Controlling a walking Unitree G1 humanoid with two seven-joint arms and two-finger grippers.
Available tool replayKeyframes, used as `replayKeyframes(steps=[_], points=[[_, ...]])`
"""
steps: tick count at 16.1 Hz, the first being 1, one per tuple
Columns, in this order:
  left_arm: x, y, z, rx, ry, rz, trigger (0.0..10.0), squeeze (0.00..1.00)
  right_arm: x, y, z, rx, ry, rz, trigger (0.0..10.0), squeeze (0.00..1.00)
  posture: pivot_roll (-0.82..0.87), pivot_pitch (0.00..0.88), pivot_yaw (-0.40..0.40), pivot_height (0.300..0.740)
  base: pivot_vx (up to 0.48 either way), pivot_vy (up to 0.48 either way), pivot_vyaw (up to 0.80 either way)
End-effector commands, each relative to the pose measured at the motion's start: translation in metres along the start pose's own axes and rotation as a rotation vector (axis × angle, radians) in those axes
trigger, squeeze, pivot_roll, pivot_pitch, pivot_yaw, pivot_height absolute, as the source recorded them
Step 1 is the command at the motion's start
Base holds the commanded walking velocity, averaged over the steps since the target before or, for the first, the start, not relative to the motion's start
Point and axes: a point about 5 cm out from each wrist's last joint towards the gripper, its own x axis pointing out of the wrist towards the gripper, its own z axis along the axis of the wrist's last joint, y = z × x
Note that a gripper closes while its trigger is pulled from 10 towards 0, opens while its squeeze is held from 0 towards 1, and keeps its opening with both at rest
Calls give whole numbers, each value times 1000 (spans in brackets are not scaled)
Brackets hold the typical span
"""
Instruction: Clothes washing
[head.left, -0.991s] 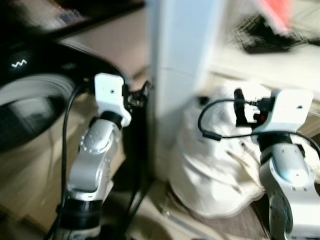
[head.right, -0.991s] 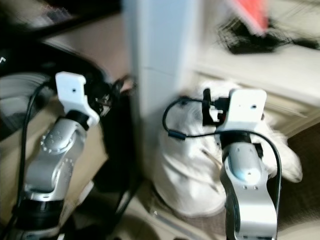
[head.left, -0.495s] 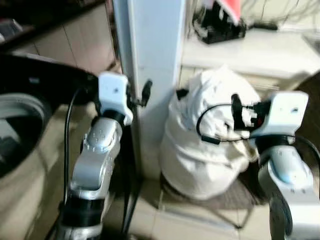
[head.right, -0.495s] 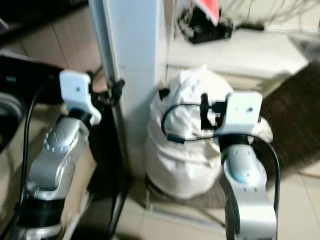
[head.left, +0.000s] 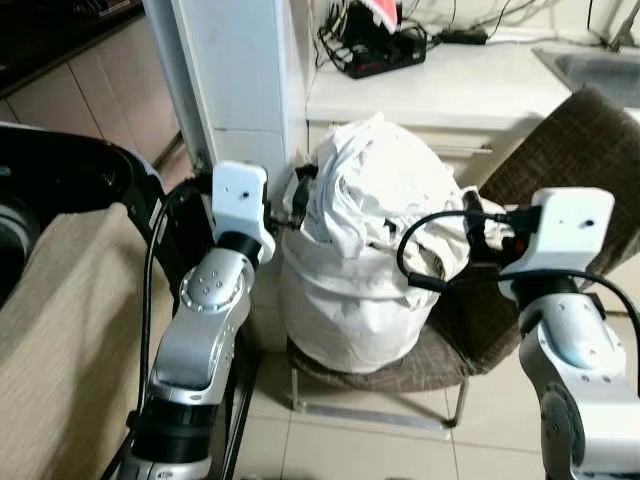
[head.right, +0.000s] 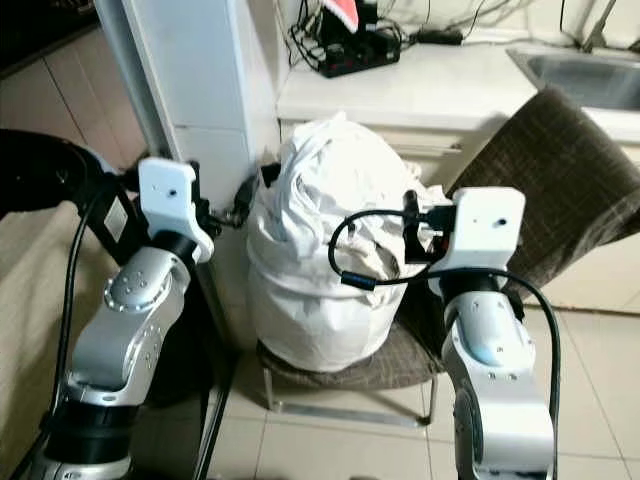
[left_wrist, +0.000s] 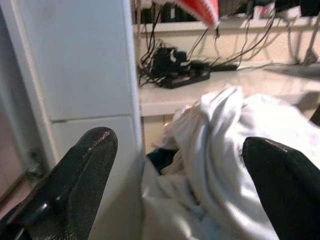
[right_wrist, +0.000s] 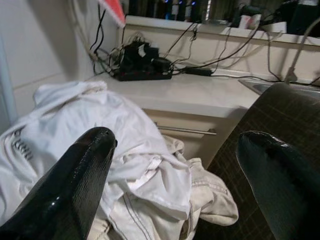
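Flanking a white laundry bundle (head.left: 360, 250) heaped on a brown chair (head.left: 560, 160), the left hand (left_wrist: 175, 165) and right hand (right_wrist: 170, 165) both hover spread wide and empty; the upright pile sits straight ahead between them, slightly nearer the left, below the worktop (head.left: 470, 75).

White pillar (head.left: 235, 80) crowding laundry heap (head.left: 365, 250)

Both arms are silver metal with rounded joint shells, small dark screws, and a black ring lower down. Each wrist carries a white, boxy camera housing with one small dark hole. A black cable loops behind the fingers of the left gripper (left_wrist: 172, 185) and the right gripper (right_wrist: 172, 180). The fingers are glossy black with rounded tips.
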Motion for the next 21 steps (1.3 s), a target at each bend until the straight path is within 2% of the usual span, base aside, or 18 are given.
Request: replayKeyframes(steps=[1,4,5,8,10,11,12,13,14,15,16,17,18,19,20,21], points=[[1,6,-1,18,8,26,10000,0,2,0,-1,-16,-8,10,10000,0,-158,0,30,740,0,0,0],[1,11,-1,7,-1,23,10000,0,3,-1,-7,21,-1,-1,10000,0,-150,0,35,740,0,0,0],[2,13,0,29,-8,22,10000,0,5,0,-6,11,-8,2,10000,0,-147,0,35,740,0,0,0],[4,19,8,21,-52,30,10000,0,11,-2,2,-24,-38,18,10000,0,-155,0,31,740,0,0,0],[3,21,8,-27,-54,42,10000,0,15,-4,10,-35,-66,41,10000,0,-158,0,16,740,0,0,0],[2,23,3,6,-29,34,10000,0,17,0,8,-45,-64,53,10000,0,-207,0,-37,740,0,0,0],[2,23,1,42,-41,-13,10000,0,21,8,12,-99,-87,96,10000,0,-176,0,14,740,0,0,0],[1,21,-3,75,-43,-60,10000,0,21,10,9,-40,-75,87,10000,0,-155,22,22,740,0,0,0],[3,23,-6,81,-25,-15,10000,0,16,9,0,95,-19,51,10000,0,-174,69,-13,740,0,0,0],[-1,27,-11,-3,9,10,10000,0,5,9,-13,3,36,64,10000,0,-153,85,-8,740,0,0,0],[-8,28,-15,-44,35,-21,10000,0,-2,7,-11,-64,18,91,10000,0,-161,43,16,740,0,0,0],[-10,35,-15,-49,49,29,10000,0,0,1,-6,-18,12,86,10000,0,-164,47,21,740,0,0,0],[-10,40,-15,-1,35,55,10000,0,3,-4,-7,-16,16,69,10000,0,-161,50,12,740,0,0,0],[-5,41,-10,49,28,82,10000,0,10,-13,-4,20,5,-11,10000,0,-133,20,9,740,0,0,0],[1,40,-2,45,19,91,10000,0,16,-18,1,83,-9,-64,10000,0,-127,33,6,740,0,0,0],[2,38,1,46,11,84,10000,0,16,-18,2,93,-13,-71,10000,0,-122,32,5,740,0,0,0]])
